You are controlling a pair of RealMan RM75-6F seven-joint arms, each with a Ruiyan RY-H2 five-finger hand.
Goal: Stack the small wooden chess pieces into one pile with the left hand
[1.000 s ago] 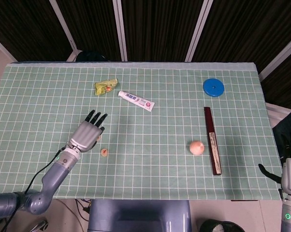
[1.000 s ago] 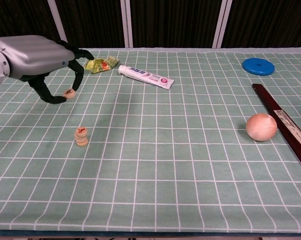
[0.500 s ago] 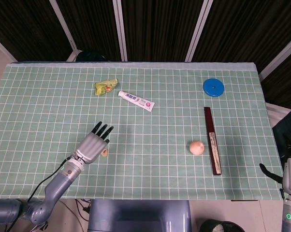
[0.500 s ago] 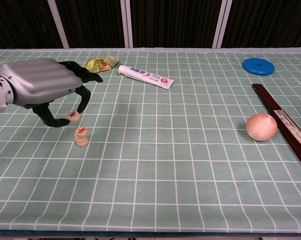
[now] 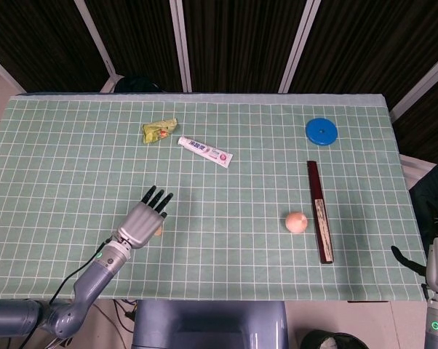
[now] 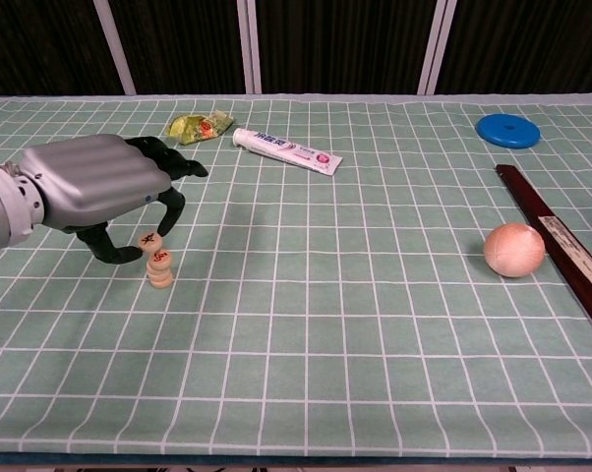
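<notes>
Toothpaste tube (image 6: 286,150), wrapper (image 6: 200,127), ball (image 6: 513,249), blue disc (image 6: 508,130)

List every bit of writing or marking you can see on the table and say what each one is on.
No text is sharp enough to quote.
Held chess piece in the left hand: dark character, unreadable.
Top of the chess piece pile: red character, unreadable.
Toothpaste tube: blue and pink print, too small.
Yellow-green snack packet: blurred print.
Dark wooden box: pale label strip, illegible.
</notes>
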